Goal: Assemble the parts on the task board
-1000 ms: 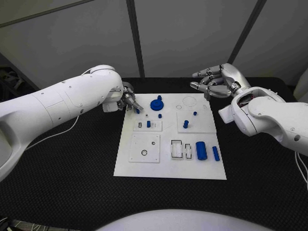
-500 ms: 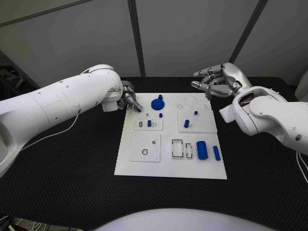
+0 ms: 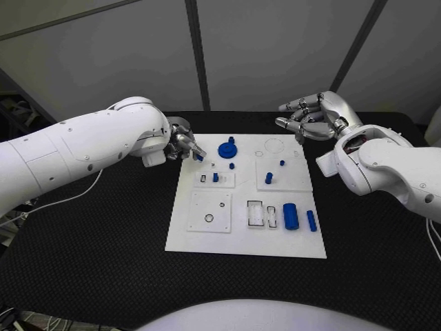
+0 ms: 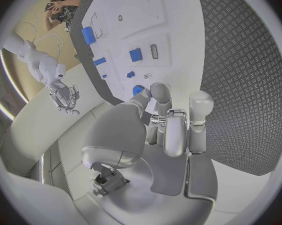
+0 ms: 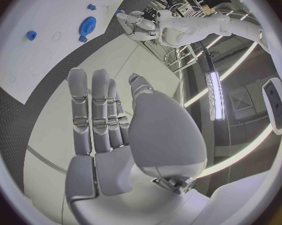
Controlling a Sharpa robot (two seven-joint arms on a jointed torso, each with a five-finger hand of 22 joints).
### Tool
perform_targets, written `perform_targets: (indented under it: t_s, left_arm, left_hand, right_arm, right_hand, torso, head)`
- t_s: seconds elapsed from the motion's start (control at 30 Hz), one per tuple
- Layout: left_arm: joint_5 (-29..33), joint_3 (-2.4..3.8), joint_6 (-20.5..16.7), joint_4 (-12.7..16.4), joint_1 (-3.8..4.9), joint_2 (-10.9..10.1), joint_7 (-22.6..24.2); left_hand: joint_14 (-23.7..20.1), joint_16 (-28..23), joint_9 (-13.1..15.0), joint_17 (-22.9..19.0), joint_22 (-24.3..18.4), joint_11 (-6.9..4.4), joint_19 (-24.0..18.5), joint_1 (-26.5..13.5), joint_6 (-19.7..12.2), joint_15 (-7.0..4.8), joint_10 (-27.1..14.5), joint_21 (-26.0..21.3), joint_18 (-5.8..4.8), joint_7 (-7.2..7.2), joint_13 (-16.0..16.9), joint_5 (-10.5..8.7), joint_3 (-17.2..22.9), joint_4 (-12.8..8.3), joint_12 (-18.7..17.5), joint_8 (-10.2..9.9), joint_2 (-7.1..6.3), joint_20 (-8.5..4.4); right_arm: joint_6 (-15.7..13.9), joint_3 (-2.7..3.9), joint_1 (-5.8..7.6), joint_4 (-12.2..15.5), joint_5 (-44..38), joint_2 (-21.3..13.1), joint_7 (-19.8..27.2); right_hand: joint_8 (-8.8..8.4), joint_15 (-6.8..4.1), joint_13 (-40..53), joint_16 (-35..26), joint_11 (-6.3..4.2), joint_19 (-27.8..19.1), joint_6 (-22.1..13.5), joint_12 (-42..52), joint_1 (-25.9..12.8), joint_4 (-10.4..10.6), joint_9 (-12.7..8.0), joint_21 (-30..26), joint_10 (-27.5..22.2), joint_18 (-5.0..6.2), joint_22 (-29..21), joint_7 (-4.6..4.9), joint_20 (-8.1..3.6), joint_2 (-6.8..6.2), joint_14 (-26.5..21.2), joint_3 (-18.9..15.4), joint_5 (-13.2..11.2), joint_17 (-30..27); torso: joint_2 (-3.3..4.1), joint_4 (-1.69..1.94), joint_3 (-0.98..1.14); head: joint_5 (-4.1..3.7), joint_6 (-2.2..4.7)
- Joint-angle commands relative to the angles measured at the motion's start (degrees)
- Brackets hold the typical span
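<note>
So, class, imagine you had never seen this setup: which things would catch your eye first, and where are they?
Most striking is the white rectangular task board in the middle of the black table, dotted with small blue parts; a round blue gear-like part stands near its far edge. The silver many-fingered left hand reaches in at the board's far left corner, while the silver right hand hangs open beyond the far right corner.

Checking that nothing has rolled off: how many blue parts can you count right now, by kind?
Gear with knob: 1
Small pegs on the task board: 4
Long cylinders: 2
Small piece at the left hand fingertips: 1
Total: 8 blue parts
</note>
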Motion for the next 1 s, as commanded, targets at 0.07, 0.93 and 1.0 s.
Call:
perform_targets:
  t_s: [0.07, 0.93, 1.0]
  left_arm:
    - [1.5, -0.04, -4.7, 3.3, -0.41, -1.9, -1.3]
    - [-3.7, -0.31, -5.6, 10.0, -4.45, -4.6, -3.0]
    - [-3.7, -0.31, -5.3, 10.3, -4.5, -4.7, -3.2]
  left_hand:
    - [3.7, 0.3, 0.3, 5.7, 0.2, -0.14, 0.6, -0.7, 0.6, -0.41, 1.2, 0.2, 0.21, -0.19, 0.2, -0.06, 9.7, -8.8, 0.5, 0.4, -0.14, -0.08]
    - [3.9, 0.7, 0.9, 6.2, 0.5, -0.19, 0.8, -1.4, 1.0, -0.58, 1.5, 0.3, 0.17, -0.26, 0.4, 0.0, 12.0, -9.4, 1.0, 0.5, -1.29, -0.24]
    - [3.9, 0.8, 0.9, 6.3, 0.5, -0.2, 0.9, -1.4, 1.1, -0.59, 1.6, 0.3, 0.17, -0.27, 0.4, 0.01, 12.2, -9.5, 1.0, 0.5, -1.41, -0.25]
  right_arm:
    - [0.6, 0.03, 0.12, -0.1, -0.1, 0.1, 0.0]
    - [1.1, 0.02, 0.11, -0.6, -0.1, 0.4, -0.2]
    - [1.1, 0.02, 0.11, -0.7, -0.1, 0.4, -0.2]
  right_hand:
    - [-0.25, -0.02, 0.0, 0.2, -0.06, 0.5, -0.2, 0.3, 0.1, 0.1, -0.1, 0.1, 0.3, -0.05, -0.1, 0.02, -0.14, 0.36, 0.3, -0.2, 0.1, 0.1]
    - [-0.25, -0.01, -0.1, 0.2, -0.05, 0.4, -0.2, 0.3, -0.1, 0.2, -0.1, 0.0, 0.3, -0.04, -0.2, 0.03, -0.14, 0.38, 0.3, -0.2, 0.1, 0.1]
    - [-0.25, -0.01, -0.1, 0.2, -0.05, 0.4, -0.2, 0.3, -0.1, 0.2, -0.1, 0.0, 0.3, -0.04, -0.2, 0.03, -0.14, 0.38, 0.3, -0.2, 0.1, 0.1]
  torso:
    - [0.06, -0.06, 0.0]
    - [0.21, -0.14, -0.06]
    - [0.15, -0.12, -0.04]
  head:
    - [0.29, -0.14]
    - [0.65, -0.71]
    - [0.65, -0.81]
